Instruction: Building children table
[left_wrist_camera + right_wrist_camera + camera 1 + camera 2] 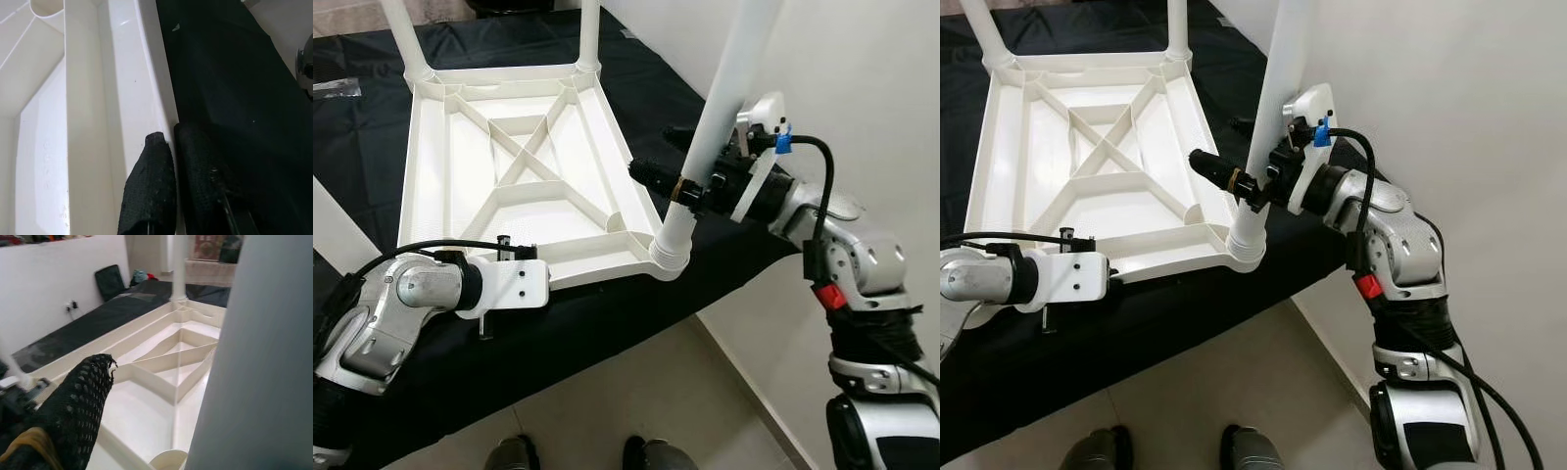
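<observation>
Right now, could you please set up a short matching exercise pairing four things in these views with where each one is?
Things:
1. left gripper
2. right gripper
3. upturned tabletop
4. near-right leg

Places:
A. lying underside up on the black cloth
B. standing in the near-right corner socket
C. at the tabletop's near rim
D. around the lower part of the near-right leg

Pairs: 1-C, 2-D, 3-A, 4-B
</observation>
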You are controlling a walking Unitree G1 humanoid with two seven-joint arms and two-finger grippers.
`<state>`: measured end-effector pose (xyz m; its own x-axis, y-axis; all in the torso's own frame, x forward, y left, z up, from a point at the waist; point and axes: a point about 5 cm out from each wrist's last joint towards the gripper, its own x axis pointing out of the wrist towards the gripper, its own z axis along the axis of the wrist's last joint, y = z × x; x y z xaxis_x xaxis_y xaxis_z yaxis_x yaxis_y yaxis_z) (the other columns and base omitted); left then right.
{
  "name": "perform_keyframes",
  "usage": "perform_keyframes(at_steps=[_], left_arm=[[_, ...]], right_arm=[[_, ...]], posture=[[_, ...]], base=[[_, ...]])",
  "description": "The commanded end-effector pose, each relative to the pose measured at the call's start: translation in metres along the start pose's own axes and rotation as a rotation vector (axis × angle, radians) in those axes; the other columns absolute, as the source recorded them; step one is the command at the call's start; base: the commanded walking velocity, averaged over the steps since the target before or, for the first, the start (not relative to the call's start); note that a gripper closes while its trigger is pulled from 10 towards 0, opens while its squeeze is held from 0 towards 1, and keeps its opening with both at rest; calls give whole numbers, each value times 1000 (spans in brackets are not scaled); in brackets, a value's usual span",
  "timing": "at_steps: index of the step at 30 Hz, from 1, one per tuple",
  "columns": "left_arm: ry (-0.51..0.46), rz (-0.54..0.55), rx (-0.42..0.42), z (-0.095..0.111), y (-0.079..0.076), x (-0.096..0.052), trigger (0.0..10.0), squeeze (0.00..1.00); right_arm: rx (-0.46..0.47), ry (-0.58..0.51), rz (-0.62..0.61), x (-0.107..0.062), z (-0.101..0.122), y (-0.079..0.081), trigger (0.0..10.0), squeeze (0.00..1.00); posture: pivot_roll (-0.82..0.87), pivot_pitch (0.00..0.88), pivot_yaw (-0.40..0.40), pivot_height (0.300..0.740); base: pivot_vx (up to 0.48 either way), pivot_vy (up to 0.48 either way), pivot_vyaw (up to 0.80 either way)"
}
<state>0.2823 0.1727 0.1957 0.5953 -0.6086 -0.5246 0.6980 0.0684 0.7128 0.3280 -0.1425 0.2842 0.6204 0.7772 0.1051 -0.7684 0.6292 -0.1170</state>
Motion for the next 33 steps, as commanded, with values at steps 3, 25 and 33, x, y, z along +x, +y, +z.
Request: perform_keyframes(at_steps=[3, 25, 33], left_arm=[[-94, 67, 98, 23, 7, 2, 10000, 0], [-92, 75, 93, 20, 10, 3, 10000, 0], [-97, 75, 96, 22, 11, 5, 10000, 0]], right_arm=[[16, 69, -156, -6, -8, -1, 10000, 0], [196, 18, -232, -48, -42, 31, 10000, 0], [164, -12, -245, -30, -34, 34, 2353, 0]], posture=[[-67, 128, -144, 740], [-92, 132, -134, 740], [-86, 131, -135, 740]], base=[[0, 0, 0], [0, 0, 0], [0, 0, 0]])
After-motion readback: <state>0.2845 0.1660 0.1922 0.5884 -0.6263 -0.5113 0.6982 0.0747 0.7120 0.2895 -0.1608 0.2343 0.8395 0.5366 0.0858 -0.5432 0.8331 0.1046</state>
